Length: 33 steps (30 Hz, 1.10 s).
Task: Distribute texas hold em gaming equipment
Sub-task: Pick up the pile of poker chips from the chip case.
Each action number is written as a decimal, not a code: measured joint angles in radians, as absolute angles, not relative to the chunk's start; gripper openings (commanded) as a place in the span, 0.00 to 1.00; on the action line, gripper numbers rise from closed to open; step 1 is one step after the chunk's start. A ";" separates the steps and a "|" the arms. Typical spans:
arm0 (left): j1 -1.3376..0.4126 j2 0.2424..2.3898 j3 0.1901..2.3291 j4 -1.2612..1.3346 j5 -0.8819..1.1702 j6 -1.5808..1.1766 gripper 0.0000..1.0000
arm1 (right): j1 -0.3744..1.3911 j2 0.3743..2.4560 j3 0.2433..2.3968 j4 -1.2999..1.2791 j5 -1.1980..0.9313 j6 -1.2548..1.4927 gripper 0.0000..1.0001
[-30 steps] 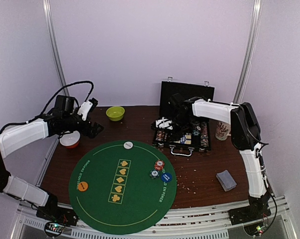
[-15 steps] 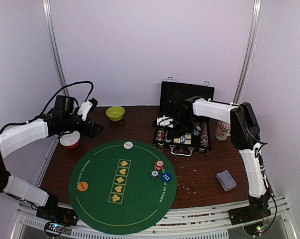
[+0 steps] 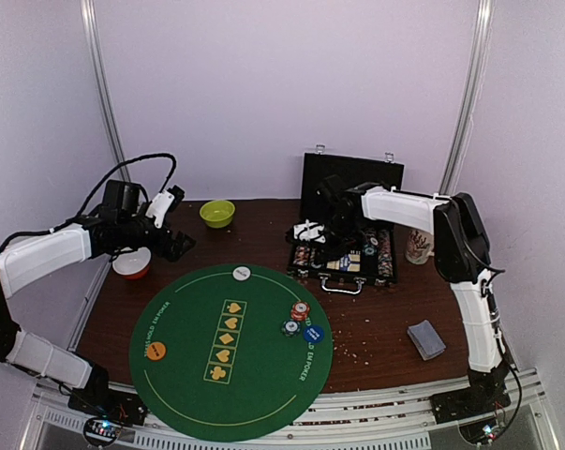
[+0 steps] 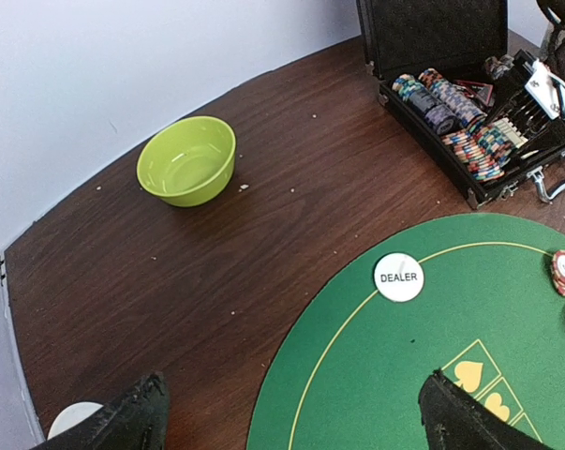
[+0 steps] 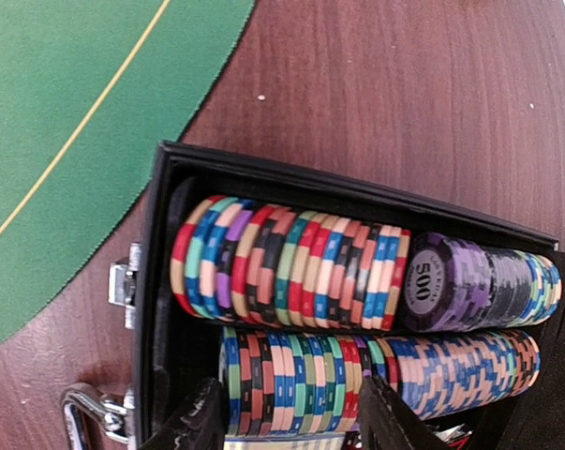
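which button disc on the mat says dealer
The white disc at the far edge of the green mat; the orange disc sits left, the blue disc beside the chips.

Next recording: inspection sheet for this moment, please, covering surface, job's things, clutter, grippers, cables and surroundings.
Surface: brown wooden table, speckled with crumbs, under a round green felt mat.
Job's things: open black case of chip rows, back right; white DEALER button, orange button, blue button and small chip stacks on the mat; card deck on bare wood, near right.
Clutter: lime-green bowl, patterned mug, red-and-white bowl.
Grippers: left gripper open, empty; right gripper in the case, jaws either side of part of a chip row, grip unclear.
Cables: black cable looping over the left arm.
Surroundings: pale walls, metal frame posts.
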<state>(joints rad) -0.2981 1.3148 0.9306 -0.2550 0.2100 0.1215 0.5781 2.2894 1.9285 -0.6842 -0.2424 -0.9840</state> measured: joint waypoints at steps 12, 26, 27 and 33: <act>-0.298 1.317 0.929 -0.255 0.229 0.121 0.97 | 0.598 2.249 1.854 -0.657 -0.204 -0.973 0.53; -0.298 1.318 0.929 -0.255 0.238 0.121 0.97 | 0.585 2.314 1.911 -0.676 -0.174 -0.939 0.39; -0.298 1.319 0.929 -0.255 0.239 0.121 0.97 | 0.585 2.316 1.912 -0.679 -0.177 -0.941 0.34; -0.298 1.320 0.928 -0.254 0.239 0.122 0.97 | 0.585 2.327 1.938 -0.705 -0.183 -0.944 0.11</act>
